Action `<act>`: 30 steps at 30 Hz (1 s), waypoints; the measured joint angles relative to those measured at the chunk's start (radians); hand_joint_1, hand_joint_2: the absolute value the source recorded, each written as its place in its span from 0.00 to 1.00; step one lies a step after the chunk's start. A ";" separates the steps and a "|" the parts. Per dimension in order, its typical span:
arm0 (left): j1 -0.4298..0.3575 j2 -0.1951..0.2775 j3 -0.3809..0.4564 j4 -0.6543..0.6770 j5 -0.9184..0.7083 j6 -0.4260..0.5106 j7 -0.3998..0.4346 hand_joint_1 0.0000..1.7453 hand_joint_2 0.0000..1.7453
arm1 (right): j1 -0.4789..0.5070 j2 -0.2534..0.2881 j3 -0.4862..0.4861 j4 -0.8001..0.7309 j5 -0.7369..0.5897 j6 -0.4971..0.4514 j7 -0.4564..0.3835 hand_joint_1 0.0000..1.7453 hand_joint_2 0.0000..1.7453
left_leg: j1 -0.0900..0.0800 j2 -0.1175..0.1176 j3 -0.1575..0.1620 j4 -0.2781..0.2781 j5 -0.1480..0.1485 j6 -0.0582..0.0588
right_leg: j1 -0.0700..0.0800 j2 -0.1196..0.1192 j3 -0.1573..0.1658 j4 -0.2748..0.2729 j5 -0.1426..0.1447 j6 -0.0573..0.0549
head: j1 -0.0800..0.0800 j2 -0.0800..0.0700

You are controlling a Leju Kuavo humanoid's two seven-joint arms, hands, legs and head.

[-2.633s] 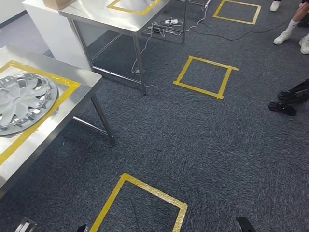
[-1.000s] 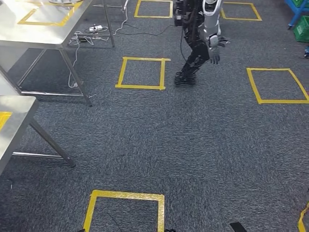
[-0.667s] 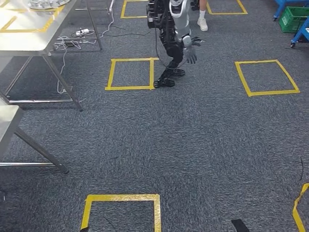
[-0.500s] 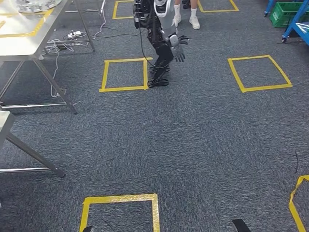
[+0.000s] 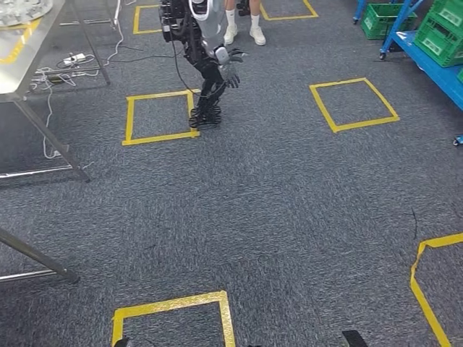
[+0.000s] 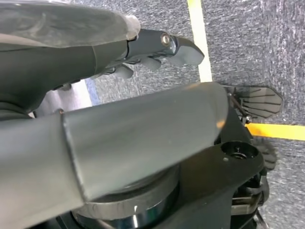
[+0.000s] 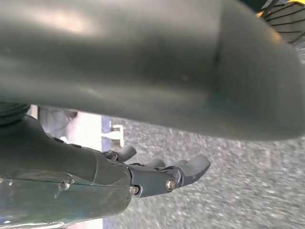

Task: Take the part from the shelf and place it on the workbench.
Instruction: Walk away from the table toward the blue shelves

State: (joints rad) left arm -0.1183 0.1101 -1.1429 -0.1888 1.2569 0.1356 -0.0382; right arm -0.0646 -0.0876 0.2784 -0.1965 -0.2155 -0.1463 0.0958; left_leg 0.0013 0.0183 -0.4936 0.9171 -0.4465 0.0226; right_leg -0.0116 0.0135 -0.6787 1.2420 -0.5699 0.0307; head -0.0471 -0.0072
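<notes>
A blue shelf (image 5: 431,69) with green crates (image 5: 445,36) stands at the far right edge of the head view. A steel workbench (image 5: 22,65) stands at the far left, with a silver wheel cover (image 5: 22,9) on its yellow-taped top. My left hand (image 6: 118,52) hangs by my side over the carpet, fingers straight and apart, holding nothing. My right hand (image 7: 118,176) hangs the same way, with nothing in it. Both hands are far from the shelf and the workbench.
Another humanoid robot (image 5: 202,50) stands ahead on the grey carpet, with a person's white shoes (image 5: 243,32) behind it. Yellow tape squares (image 5: 161,116) mark the floor. A power strip and cables (image 5: 74,59) lie under the workbench. A table leg (image 5: 38,260) crosses at near left.
The whole picture has slid left, so the camera has turned right. The near table's top with the wheel cover has left the picture; the blue shelf and green crates have come in at right.
</notes>
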 joint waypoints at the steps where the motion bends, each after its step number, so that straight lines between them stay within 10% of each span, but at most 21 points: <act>1: 0.000 0.000 0.000 0.000 0.000 0.000 0.000 0.00 0.00 | 0.001 0.001 0.000 0.000 0.000 0.000 0.000 0.00 0.00 | 0.000 0.008 0.000 0.001 -0.001 0.000 | -0.002 -0.003 -0.007 0.018 0.001 0.003 | 0.000 0.000; 6: -0.001 0.001 0.000 0.000 0.002 0.001 0.000 0.00 0.00 | -0.002 0.002 0.000 0.001 0.000 0.003 0.000 0.00 0.00 | -0.002 0.041 0.001 0.020 -0.016 -0.019 | -0.003 -0.054 0.133 -0.252 0.117 -0.002 | 0.000 0.000; 11: -0.004 0.003 0.000 0.000 0.002 0.001 0.000 0.00 0.00 | -0.001 0.003 0.000 0.003 0.001 0.004 0.000 0.00 0.00 | -0.001 0.036 -0.009 0.053 -0.043 -0.043 | 0.000 -0.026 0.137 -0.275 0.125 -0.035 | -0.001 0.000; 16: 0.001 0.002 0.000 0.000 0.004 0.001 0.000 0.00 0.00 | -0.004 0.003 0.000 0.003 0.002 0.005 0.000 0.00 0.00 | 0.003 -0.010 -0.145 0.338 -0.166 -0.052 | 0.000 0.012 0.132 -0.277 0.130 -0.047 | -0.001 0.000; 21: 0.001 0.005 0.000 0.000 0.004 0.001 0.000 0.00 0.00 | -0.004 0.006 0.000 0.003 0.002 0.006 0.000 0.00 0.00 | 0.002 -0.053 -0.028 0.070 -0.022 -0.032 | 0.002 0.060 0.133 -0.275 0.133 -0.039 | -0.001 0.000; 25: -0.003 0.005 -0.001 0.000 0.004 0.001 0.000 0.00 0.00 | -0.002 0.008 0.000 0.004 0.002 0.006 0.000 0.00 0.00 | -0.002 -0.048 -0.011 0.022 -0.009 -0.018 | -0.002 0.077 0.124 -0.274 0.137 -0.019 | 0.000 0.000; 30: 0.000 0.005 -0.001 0.000 0.004 0.001 0.006 0.00 0.00 | -0.002 0.008 0.000 0.004 0.002 0.007 -0.005 0.00 0.00 | -0.002 -0.005 -0.010 0.009 -0.001 0.000 | 0.001 0.001 0.012 -0.022 -0.001 -0.006 | 0.000 0.000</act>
State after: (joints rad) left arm -0.1186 0.1152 -1.1437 -0.1888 1.2606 0.1364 -0.0324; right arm -0.0668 -0.0793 0.2781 -0.1923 -0.2140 -0.1394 0.0913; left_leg -0.0004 0.0134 -0.5038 0.9259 -0.4473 0.0227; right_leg -0.0103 0.0150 -0.6663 1.2204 -0.5708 0.0246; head -0.0466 -0.0072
